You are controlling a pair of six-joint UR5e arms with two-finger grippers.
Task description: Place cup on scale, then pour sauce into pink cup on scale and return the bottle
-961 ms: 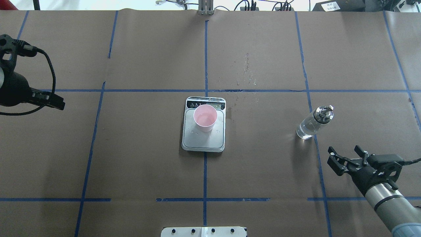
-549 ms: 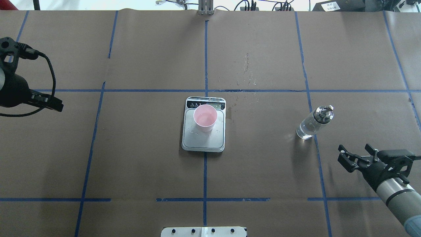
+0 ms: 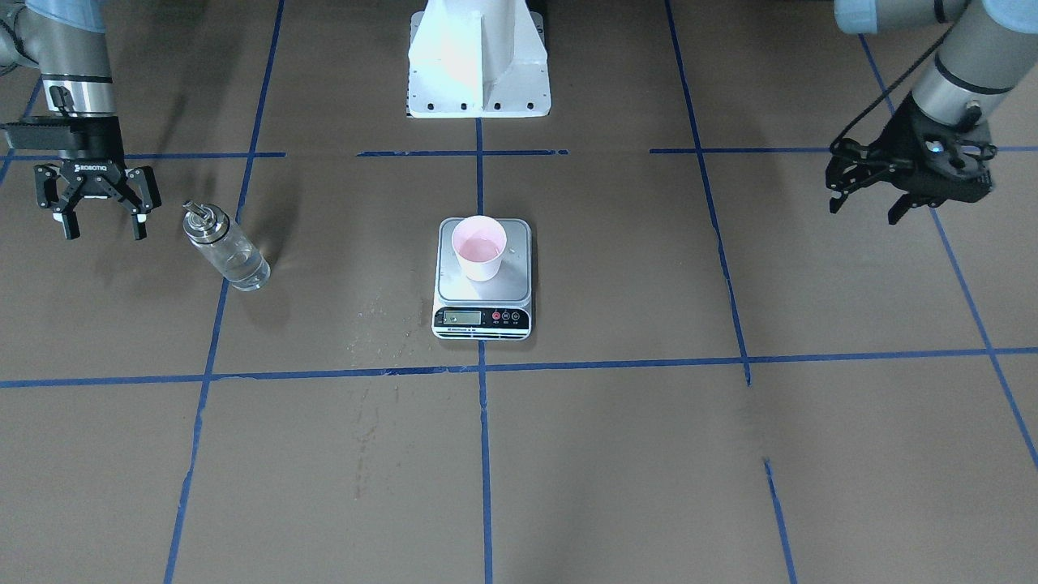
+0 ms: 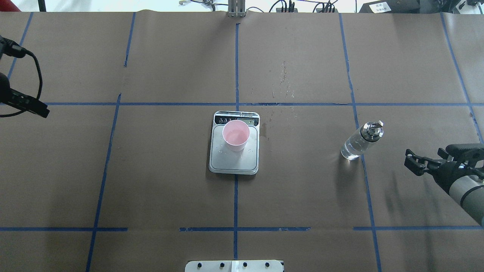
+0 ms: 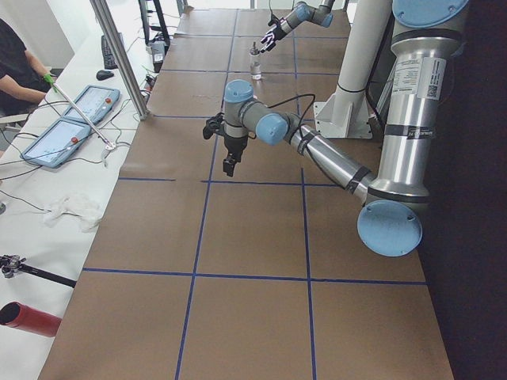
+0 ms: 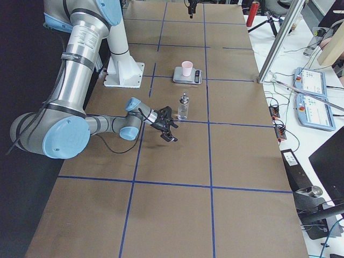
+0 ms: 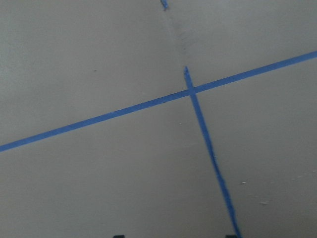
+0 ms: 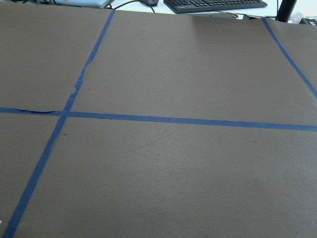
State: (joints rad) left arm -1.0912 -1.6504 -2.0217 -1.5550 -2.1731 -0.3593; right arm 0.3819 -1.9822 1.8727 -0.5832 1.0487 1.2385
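Two grippers, both spread and both empty. On the right gripper [image 3: 104, 230], fingers wide apart and slanting down, touching nothing; hung above the paper near the bench's right end, just beside the glass bottle [image 3: 229, 253] on its outer side. On the left gripper [image 3: 863, 211], fingers parted too, nothing between them; pointing down, well apart from everything, near the bench's left end.

Upright on a strip of blue tape [image 3: 217, 324], the glass bottle, silver pourer cap on, with clear sauce [image 3: 246, 272] in its lower part. At the bench's middle, the digital scale [image 3: 510, 284], front panel toward the operators' edge; about mid-platform, upright, the pink paper cup [image 3: 479, 248], with a thin glossy layer of liquid inside. Small droplets [image 4: 284, 84] scattered on the brown paper [image 3: 616, 454] between the scale and the far edge, a few more on the steel platform.

Brown paper over the whole bench, cut into squares by the tape. At the robot's edge, the white robot base [image 3: 477, 65]. Beyond the far edge, a white side table with tablets, and a seated operator [image 5: 17, 67].

Scale display too small to read. Left gripper mostly cut off at the overhead view's edge. From both wrist cameras, mostly paper and tape.
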